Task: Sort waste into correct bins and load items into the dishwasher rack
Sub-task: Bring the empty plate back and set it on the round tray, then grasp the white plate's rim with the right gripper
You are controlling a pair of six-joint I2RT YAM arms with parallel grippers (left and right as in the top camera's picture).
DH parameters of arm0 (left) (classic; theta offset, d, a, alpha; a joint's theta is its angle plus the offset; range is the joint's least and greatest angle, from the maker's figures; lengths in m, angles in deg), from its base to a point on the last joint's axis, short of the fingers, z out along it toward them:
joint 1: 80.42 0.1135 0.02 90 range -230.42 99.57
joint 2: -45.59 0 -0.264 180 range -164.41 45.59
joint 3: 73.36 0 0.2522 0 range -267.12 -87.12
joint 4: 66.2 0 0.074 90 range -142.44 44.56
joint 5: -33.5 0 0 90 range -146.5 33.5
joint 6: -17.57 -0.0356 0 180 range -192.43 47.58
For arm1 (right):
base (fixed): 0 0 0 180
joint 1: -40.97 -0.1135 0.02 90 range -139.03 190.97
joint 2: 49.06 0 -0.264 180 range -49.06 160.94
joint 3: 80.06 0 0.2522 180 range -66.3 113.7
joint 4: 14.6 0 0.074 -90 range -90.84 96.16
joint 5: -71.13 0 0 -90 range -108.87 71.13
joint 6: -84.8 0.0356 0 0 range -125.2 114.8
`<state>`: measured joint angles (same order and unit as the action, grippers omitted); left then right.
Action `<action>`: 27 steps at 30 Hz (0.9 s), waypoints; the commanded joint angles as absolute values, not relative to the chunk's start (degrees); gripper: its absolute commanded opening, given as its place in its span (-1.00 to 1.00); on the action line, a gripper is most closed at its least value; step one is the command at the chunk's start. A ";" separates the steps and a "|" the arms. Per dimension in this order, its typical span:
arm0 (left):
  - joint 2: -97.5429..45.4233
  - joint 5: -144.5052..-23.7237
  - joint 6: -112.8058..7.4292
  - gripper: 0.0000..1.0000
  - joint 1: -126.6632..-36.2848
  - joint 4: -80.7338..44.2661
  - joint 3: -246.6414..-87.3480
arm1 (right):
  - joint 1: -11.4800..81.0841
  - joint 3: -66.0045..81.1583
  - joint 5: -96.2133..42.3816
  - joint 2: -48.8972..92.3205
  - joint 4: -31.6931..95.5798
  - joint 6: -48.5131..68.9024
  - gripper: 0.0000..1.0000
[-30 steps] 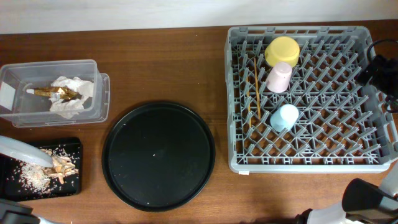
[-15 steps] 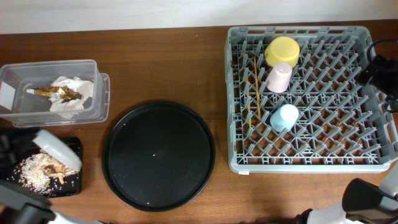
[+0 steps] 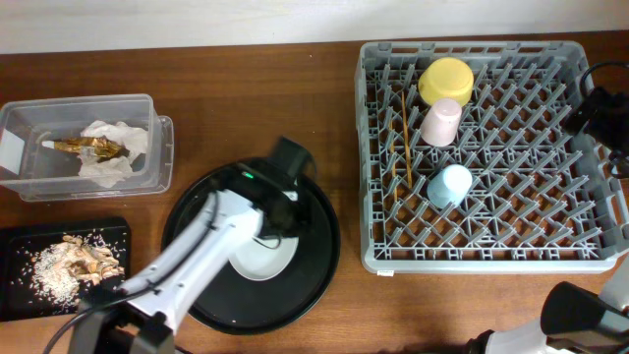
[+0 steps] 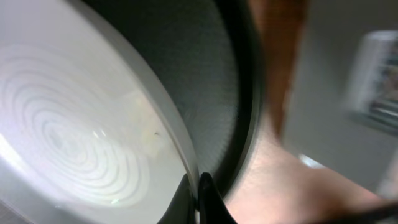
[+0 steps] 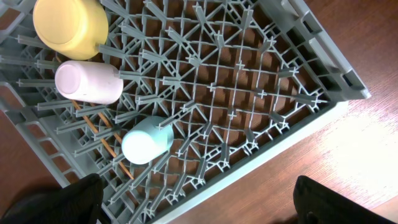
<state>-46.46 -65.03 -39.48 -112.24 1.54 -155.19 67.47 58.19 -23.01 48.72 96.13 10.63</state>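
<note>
My left gripper (image 3: 279, 222) is shut on the rim of the round grey-white plate (image 3: 257, 261) and holds it over the large round black tray (image 3: 316, 267). The left wrist view shows the fingertips (image 4: 199, 186) pinching the plate's edge (image 4: 74, 137). The grey dishwasher rack (image 3: 580, 254) holds the yellow bowl (image 3: 446, 81), pink cup (image 3: 441, 122), blue cup (image 3: 450, 185) and chopsticks (image 3: 405, 138). The clear tub (image 3: 159, 147) holds the white napkin (image 3: 113, 157) and gold foil wrapper (image 3: 86, 147). The small black tray (image 3: 20, 239) holds food scraps (image 3: 81, 264). My right gripper (image 5: 199, 211) is open and empty by the rack's right edge.
The left arm lies across the round black tray from the bottom left. Black cables and arm parts (image 3: 600, 108) sit at the rack's right side. Bare wooden table shows between the tub, the trays and the rack.
My left arm has swung right with the plate, from over the small black tray to over the round black tray. The food scraps now lie uncovered in the small tray. The right arm has not moved.
</note>
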 commanded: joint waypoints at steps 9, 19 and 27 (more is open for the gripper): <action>-47.05 -47.79 -32.57 0.98 -111.30 19.92 -165.29 | 67.62 58.10 -22.73 48.83 96.30 10.30 0.96; -27.27 -47.66 -32.57 0.98 -61.57 36.90 -173.38 | 67.60 58.10 -24.92 48.83 92.00 11.86 0.97; -27.40 -47.66 -32.57 0.98 -58.88 36.81 -173.36 | 47.95 56.44 -54.88 48.87 96.48 -3.73 0.69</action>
